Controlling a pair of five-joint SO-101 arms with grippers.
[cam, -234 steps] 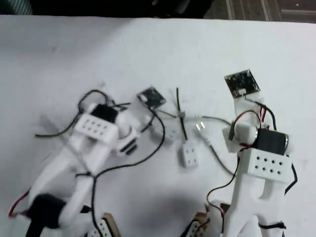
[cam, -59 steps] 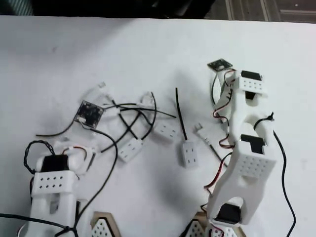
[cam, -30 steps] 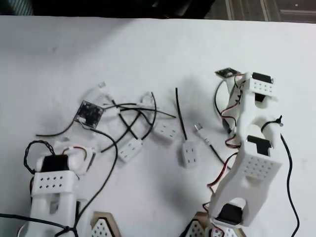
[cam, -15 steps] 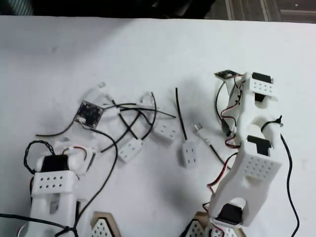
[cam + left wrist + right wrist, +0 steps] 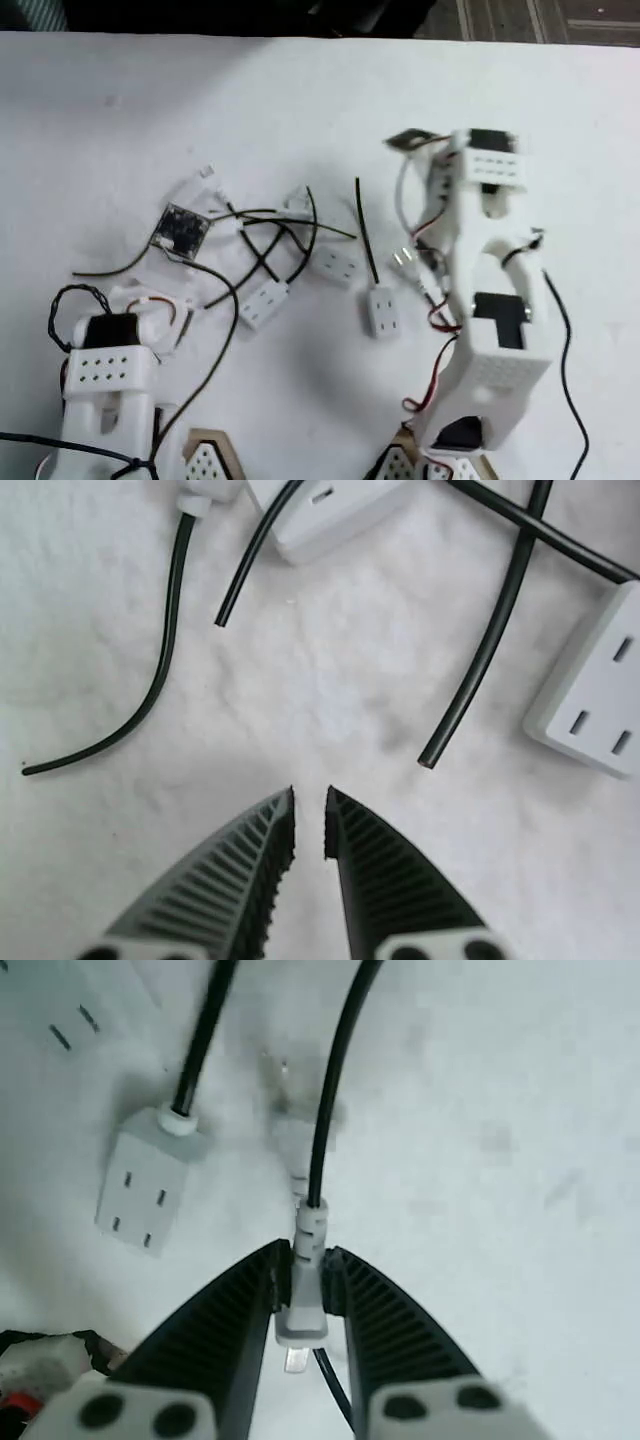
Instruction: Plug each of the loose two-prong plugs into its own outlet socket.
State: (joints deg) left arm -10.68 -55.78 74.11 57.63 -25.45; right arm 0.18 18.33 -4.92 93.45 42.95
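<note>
My right gripper (image 5: 305,1252) is shut on a grey two-prong plug (image 5: 300,1305) with a black cable; its prongs point back toward the wrist. In the high view that plug (image 5: 404,258) is hidden under the right arm (image 5: 470,240). A white outlet socket (image 5: 145,1190) lies close beside the held plug, in the high view (image 5: 383,310) at the table's middle. Two more sockets (image 5: 337,263) (image 5: 263,302) lie left of it among black cables. My left gripper (image 5: 308,798) hovers over bare table, its fingers nearly touching and holding nothing, with a socket (image 5: 590,690) off to one side.
Loose black cables (image 5: 270,240) cross between the sockets. The left arm (image 5: 105,370) is drawn back at the near left. Wooden pieces (image 5: 205,460) sit at the front edge. The far half of the white table (image 5: 250,90) has free room.
The right arm has swung left toward a plug on the table, and its fingers still clasp another one. The left arm and the sockets have kept still over the last second.
</note>
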